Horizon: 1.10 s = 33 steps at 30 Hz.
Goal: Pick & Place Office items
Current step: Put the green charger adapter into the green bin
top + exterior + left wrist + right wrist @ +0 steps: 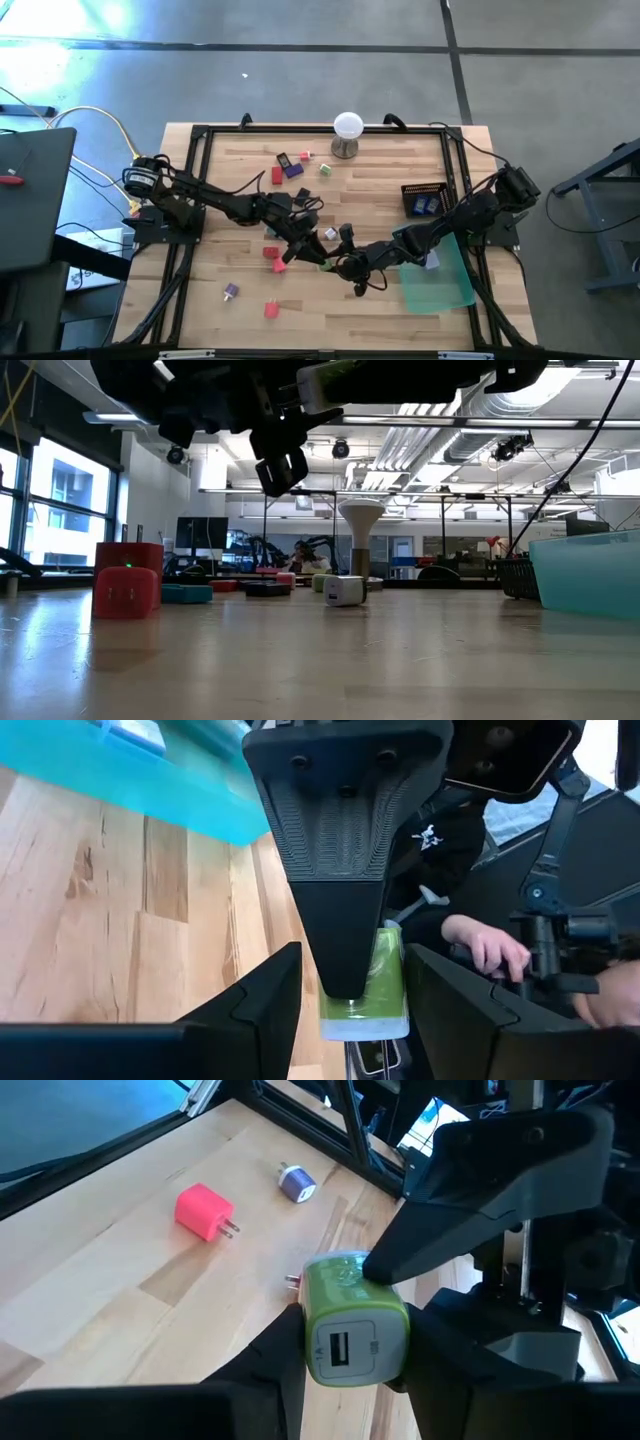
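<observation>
Mid-table handover: your right gripper (345,1365) clamps the green charger (352,1318), held aloft while the left gripper (345,995) still straddles it, fingers parted, apparently having just let go.

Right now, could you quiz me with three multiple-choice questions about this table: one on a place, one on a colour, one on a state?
1. Where does the white ball on its stand sit?
A. middle of the table's far edge
B. the table's centre
C. in a gripper

2. What colour is the block between the fingers of the right gripper?
A. red
B. green
C. black

3. That block is:
A. lying on the table
B. held up off the table
C. resting on the ball

Answers: A, the high view shows it by the far edge. B, the right wrist view shows it green. B, the low view shows it well above the wood.
</observation>
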Each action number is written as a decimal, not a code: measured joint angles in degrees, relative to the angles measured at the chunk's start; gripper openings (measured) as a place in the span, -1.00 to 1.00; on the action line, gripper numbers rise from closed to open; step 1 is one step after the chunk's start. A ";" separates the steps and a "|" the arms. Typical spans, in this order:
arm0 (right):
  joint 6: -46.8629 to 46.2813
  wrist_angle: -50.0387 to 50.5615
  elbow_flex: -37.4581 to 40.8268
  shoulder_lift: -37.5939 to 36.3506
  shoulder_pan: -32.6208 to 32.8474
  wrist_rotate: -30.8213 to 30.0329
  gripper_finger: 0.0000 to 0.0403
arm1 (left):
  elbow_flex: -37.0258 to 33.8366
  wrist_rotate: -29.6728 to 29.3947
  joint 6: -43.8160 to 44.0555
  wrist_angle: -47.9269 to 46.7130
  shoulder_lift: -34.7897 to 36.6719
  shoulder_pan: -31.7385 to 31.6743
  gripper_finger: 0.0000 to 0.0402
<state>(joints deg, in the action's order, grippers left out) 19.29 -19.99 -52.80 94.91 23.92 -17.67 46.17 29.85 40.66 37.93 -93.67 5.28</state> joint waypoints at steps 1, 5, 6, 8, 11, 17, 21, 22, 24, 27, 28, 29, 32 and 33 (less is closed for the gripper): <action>0.00 0.00 0.00 0.00 0.00 0.00 -0.39 | 0.00 -0.05 -0.38 0.00 0.00 0.01 -0.15; 0.00 0.05 0.00 0.00 -0.02 -0.15 -0.39 | 0.00 -0.07 -3.48 0.06 0.00 0.39 -0.13; 0.00 0.02 0.00 0.00 -0.02 -0.16 -0.39 | 0.00 -0.09 -3.73 0.16 0.00 0.54 -0.11; 0.00 0.02 0.00 -0.02 -0.02 -0.17 -0.40 | 0.00 -0.06 -3.91 0.62 0.00 0.87 -0.04; 0.00 0.05 0.00 -0.04 -0.02 -0.19 -0.39 | 0.00 0.02 -4.30 0.76 0.00 1.16 0.11; 0.00 0.09 0.00 -0.04 -0.02 -0.17 -0.40 | 0.00 0.04 -4.32 1.15 0.00 1.73 0.38; -0.02 0.56 0.00 -0.04 0.06 -0.20 -0.39 | 0.00 0.22 -2.43 1.85 0.00 0.45 0.43; -0.01 0.68 0.00 -0.04 0.09 -0.26 -0.39 | 0.00 0.18 -2.32 1.83 0.00 -0.03 0.43; 0.00 0.84 0.00 -0.04 0.34 -0.40 -0.39 | 0.00 0.97 -2.24 2.01 0.00 -1.12 0.43; 0.16 0.88 0.00 -0.04 0.66 -1.94 -0.40 | 0.00 4.79 -2.22 3.03 0.00 -3.35 0.43; 0.24 0.88 0.00 -0.07 0.88 -2.82 -0.40 | 0.00 6.49 -2.18 3.02 0.00 -4.09 0.43; 0.28 0.92 0.00 -0.07 1.09 -3.71 -0.40 | 0.00 8.19 -2.08 2.99 0.00 -4.83 0.43; 0.50 1.49 0.00 -0.07 1.67 -5.93 -0.39 | 0.00 12.13 -1.99 3.44 0.00 -6.48 0.43; 0.43 1.78 -0.02 -0.09 1.82 -6.76 -0.38 | 0.00 12.67 -1.57 3.44 0.00 -6.79 0.43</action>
<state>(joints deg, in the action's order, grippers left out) 19.72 -18.21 -52.82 94.83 25.74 -24.43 46.17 42.51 39.09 41.37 -93.67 -1.51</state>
